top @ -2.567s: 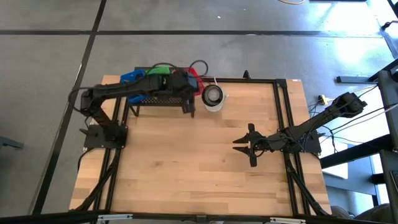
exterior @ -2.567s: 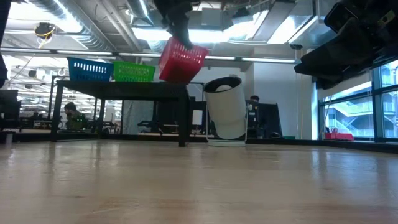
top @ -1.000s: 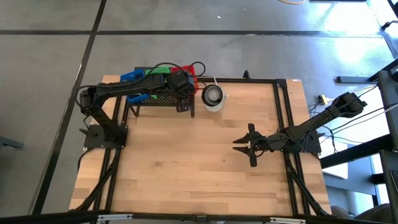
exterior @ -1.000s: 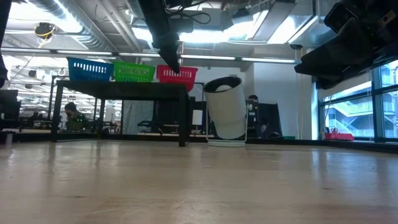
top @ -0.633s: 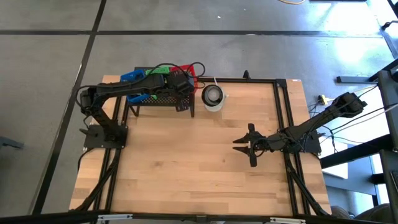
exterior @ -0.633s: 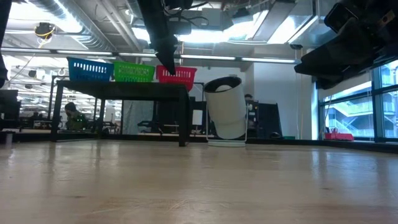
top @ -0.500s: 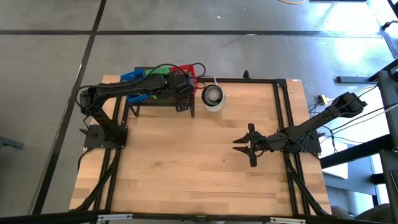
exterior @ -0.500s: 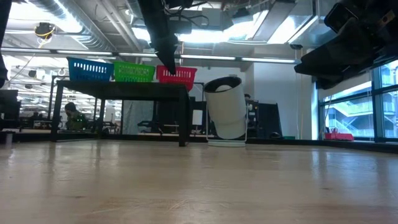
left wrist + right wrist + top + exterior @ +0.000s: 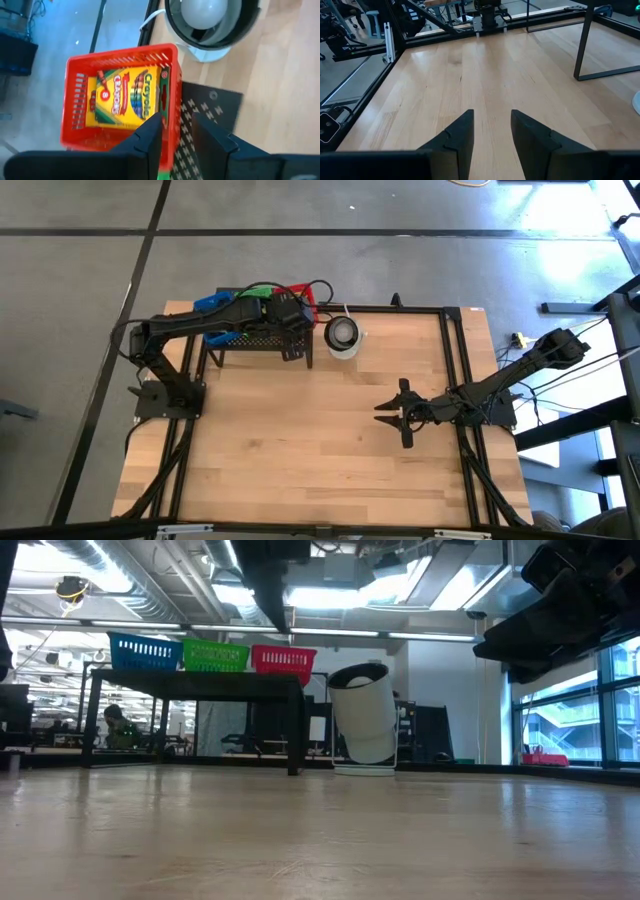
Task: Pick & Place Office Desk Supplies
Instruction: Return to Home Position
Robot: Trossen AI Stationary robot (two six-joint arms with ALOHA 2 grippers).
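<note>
A red basket (image 9: 125,51) holding a yellow-green crayon box (image 9: 122,100) stands on the black mesh rack (image 9: 200,683), beside a green basket (image 9: 215,656) and a blue basket (image 9: 145,650). My left gripper (image 9: 176,117) is open and hovers just above the red basket (image 9: 284,660), over its wall on the table's near side; in the low view my left gripper (image 9: 272,610) is clear of the rim. My right gripper (image 9: 403,413) is open and idle over the table's right half. No loose clips or loops show.
A round white lamp (image 9: 343,335) stands on the table right of the rack (image 9: 250,338), close to the red basket (image 9: 308,295). The rack occupies the far left corner. Bare wooden table (image 9: 485,65) stretches between the two arms and toward the near edge.
My left gripper has let go of the red basket's rim and now hangs clear above it. The red basket has been set down level on the rack beside the green one. My right arm has kept still.
</note>
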